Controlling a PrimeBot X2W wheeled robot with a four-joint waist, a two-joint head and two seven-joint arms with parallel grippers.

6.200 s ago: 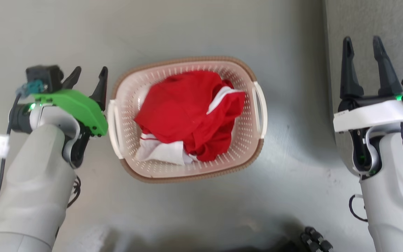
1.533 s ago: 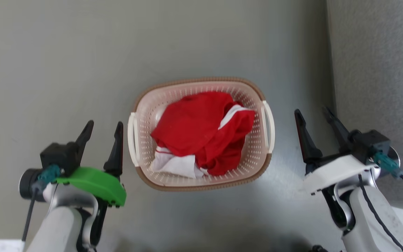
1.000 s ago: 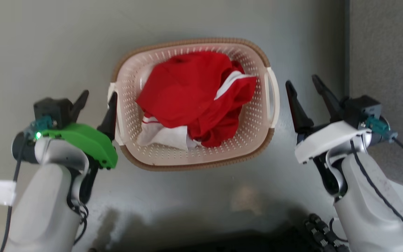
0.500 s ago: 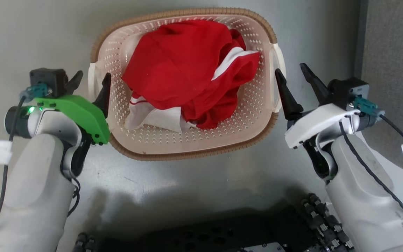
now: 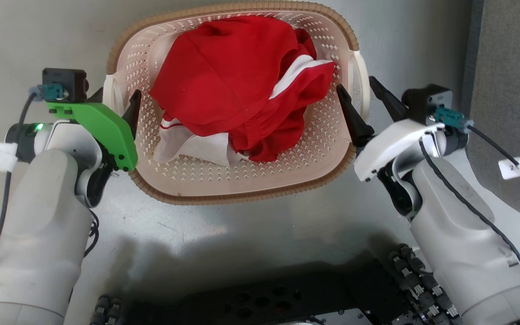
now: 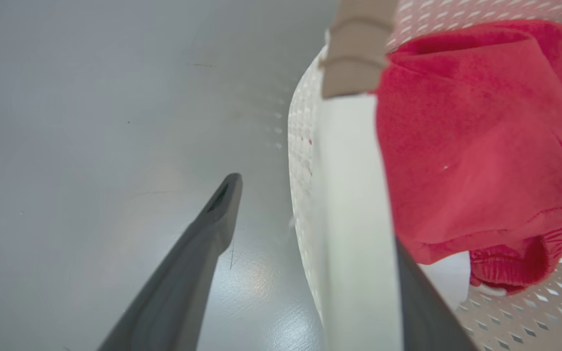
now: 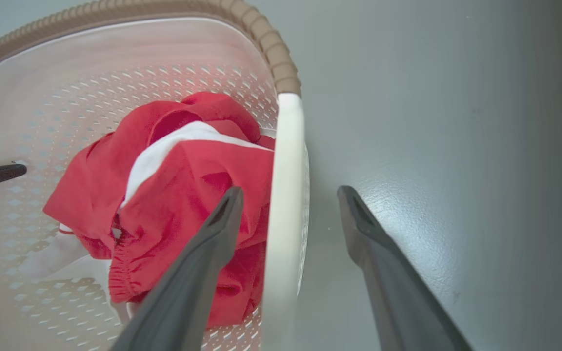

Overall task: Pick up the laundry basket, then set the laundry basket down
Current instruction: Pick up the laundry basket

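Currently the laundry basket (image 5: 264,174) sits on the grey floor (image 5: 260,234) in the upper middle of the head view, its brown rim (image 5: 224,197) running round the pale perforated wall. A crumpled red garment (image 5: 224,76) with white parts (image 5: 201,151) lies inside it.

At the basket's left edge, the left gripper (image 5: 118,95) is spread across the white left handle (image 5: 108,97), with one finger inside the basket and the other outside. In the left wrist view the handle (image 6: 354,219) stands between the two fingers of this gripper (image 6: 315,209). The outer finger is clear of the wall. Whether the inner finger touches the handle cannot be told.

At the basket's right edge, the right gripper (image 5: 355,83) is likewise spread across the white right handle (image 5: 363,76). The right wrist view shows that handle (image 7: 283,195) between the fingers of the gripper (image 7: 289,190), the inner one over the red garment (image 7: 188,195), the outer one over bare floor (image 7: 432,122). Neither gripper is closed on its handle.

The robot's dark base (image 5: 264,302) lies along the bottom edge of the head view. A grey textured surface (image 5: 508,90) runs down the right edge.
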